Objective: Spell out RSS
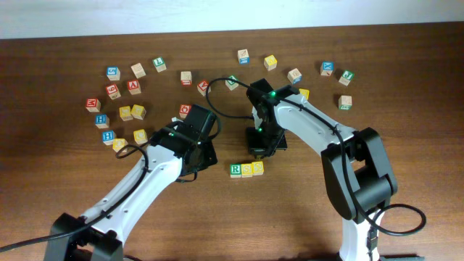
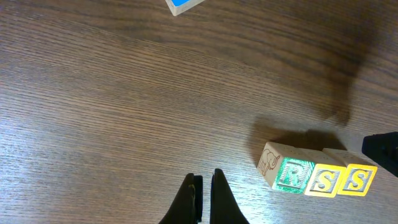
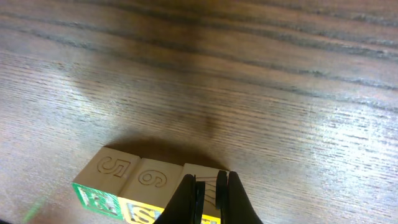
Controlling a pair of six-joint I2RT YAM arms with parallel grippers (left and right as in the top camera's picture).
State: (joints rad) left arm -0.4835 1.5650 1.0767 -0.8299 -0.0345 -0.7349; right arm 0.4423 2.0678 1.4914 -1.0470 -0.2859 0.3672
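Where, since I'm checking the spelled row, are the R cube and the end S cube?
R cube (image 2: 294,176): left wrist view, on its green face.
end S cube (image 2: 356,180): left wrist view, on its yellow S face.

Looks down on a brown wood-grain table (image 2: 112,93), with the left gripper (image 2: 204,202) poking up from the bottom edge, its two dark fingers drawn close, only a thin slit between them and nothing held. Finds a row of three at lower right, apart from the fingers: R cube (image 2: 288,174), white letter on green with an elephant outline on its bare side, touching the first S cube (image 2: 323,180), itself touching the second S cube (image 2: 356,179), both yellow-faced. Catches a blue-and-white cube corner (image 2: 185,4) at the top edge and a dark shape (image 2: 382,154) cut off at the right edge, just above the last S.
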